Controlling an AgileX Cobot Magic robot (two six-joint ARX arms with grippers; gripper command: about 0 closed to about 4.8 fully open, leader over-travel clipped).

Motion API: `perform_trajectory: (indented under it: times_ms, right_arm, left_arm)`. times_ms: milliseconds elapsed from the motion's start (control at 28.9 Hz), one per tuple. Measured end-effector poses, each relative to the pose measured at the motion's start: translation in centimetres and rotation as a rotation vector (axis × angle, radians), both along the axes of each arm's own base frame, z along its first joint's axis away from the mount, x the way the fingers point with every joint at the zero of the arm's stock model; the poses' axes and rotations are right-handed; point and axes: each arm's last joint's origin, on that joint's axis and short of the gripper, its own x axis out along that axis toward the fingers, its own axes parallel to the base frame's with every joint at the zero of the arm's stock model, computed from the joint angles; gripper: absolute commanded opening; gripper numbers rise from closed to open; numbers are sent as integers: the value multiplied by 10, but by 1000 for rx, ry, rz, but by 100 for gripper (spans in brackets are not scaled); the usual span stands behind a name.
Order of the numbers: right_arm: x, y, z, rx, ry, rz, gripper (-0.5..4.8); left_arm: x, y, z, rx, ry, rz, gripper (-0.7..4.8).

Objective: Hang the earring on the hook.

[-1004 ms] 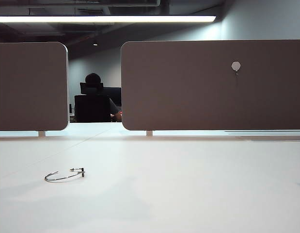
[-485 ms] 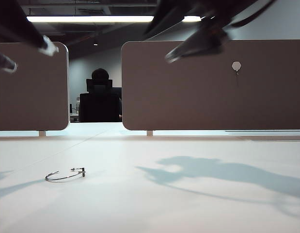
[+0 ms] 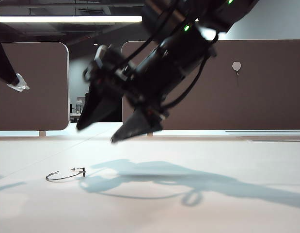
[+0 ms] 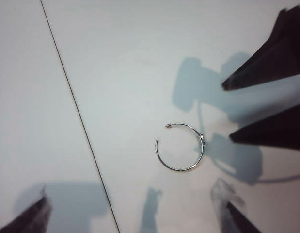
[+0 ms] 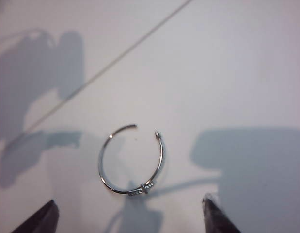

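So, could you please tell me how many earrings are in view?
1: the earring lies flat on the white table, left of centre in the exterior view, free of both tools. None appears hidden.

The earring lies flat on the white table, toward the left. Above and to its right hangs the right pincer, its two dark fingers spread apart and pointing down to the left, clear of the hoop. At the far left edge only a pale fingertip of the left pincer shows, high above the table. The hook sits on the brown partition at the right.
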Motion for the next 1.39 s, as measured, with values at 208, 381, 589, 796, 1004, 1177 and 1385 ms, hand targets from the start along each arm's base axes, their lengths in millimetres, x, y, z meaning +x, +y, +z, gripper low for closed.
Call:
perform_trajectory:
  times_ms: [208,381,589,796,1004,1177,1385]
  right_arm:
    - [-8,23,-26,-118,-57,-10,387]
    - [-12,33,-34,-166,-127,-44,386]
    - [-11,35,-38,-192,-167,-81,297]
    - [-11,34,-39,-209,-172,-94,178]
    - [-14,39,-41,-228,-201,-86,40]
    - [-14,40,-42,-228,-206,-88,-7]
    - [-11,36,-39,-218,-205,-94,-7]
  left_arm:
    - [0,0,0,4,-1,-4,479]
    - [-2,1,-2,15,25,-6,479]
    - [-4,1,-5,30,66,-8,479]
    - [-4,1,-6,31,67,-8,479]
    - [-5,2,-6,32,72,-8,479]
    - [-6,2,-7,36,85,-8,479]
    - [-5,2,-7,35,80,-8,479]
